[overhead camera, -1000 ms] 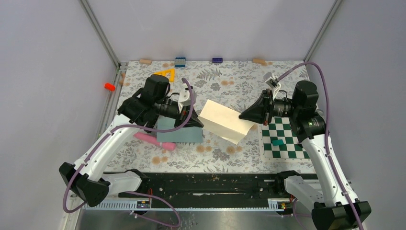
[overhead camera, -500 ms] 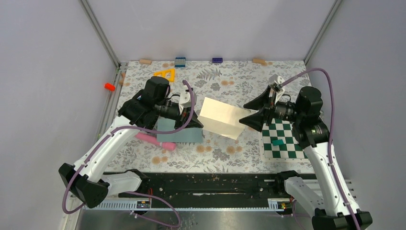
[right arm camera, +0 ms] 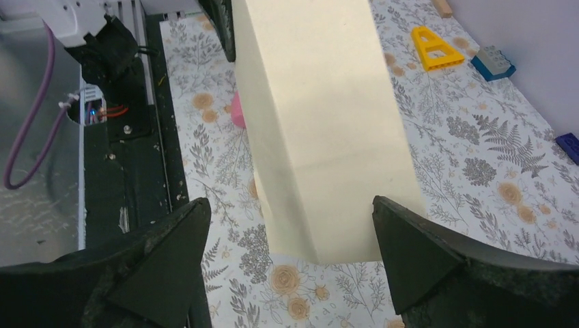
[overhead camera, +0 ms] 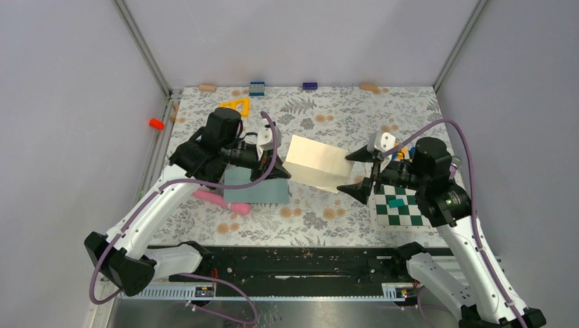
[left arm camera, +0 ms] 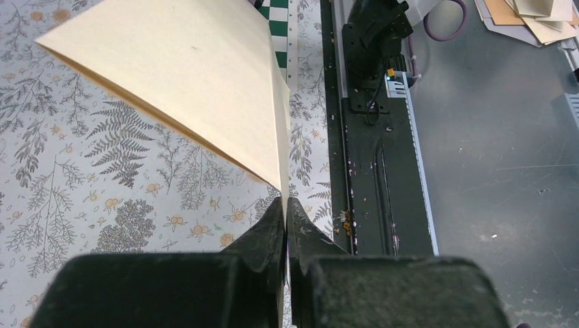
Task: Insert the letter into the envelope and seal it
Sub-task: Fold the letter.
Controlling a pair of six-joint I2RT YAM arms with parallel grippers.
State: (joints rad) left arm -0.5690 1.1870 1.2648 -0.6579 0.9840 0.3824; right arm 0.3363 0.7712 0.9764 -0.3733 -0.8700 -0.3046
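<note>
Top external: fixed, high, behind the arm bases, angled down and forward over the whole floral table [overhead camera: 328,113]; far, widest view.

Left wrist: mounted right behind the left gripper [left arm camera: 285,205], looks along its fingers, low and very close; faces across the table toward the checker mat.

Right wrist: behind the right gripper [right arm camera: 290,203], looks between its fingers, close; faces across the table toward the left arm.

Shared: cream letter [overhead camera: 315,164] in all three, rail too. Checker mat [overhead camera: 410,212] in top and left wrist. Yellow triangle [right arm camera: 429,48] and blue brick [right arm camera: 493,63] in top and right wrist.
</note>
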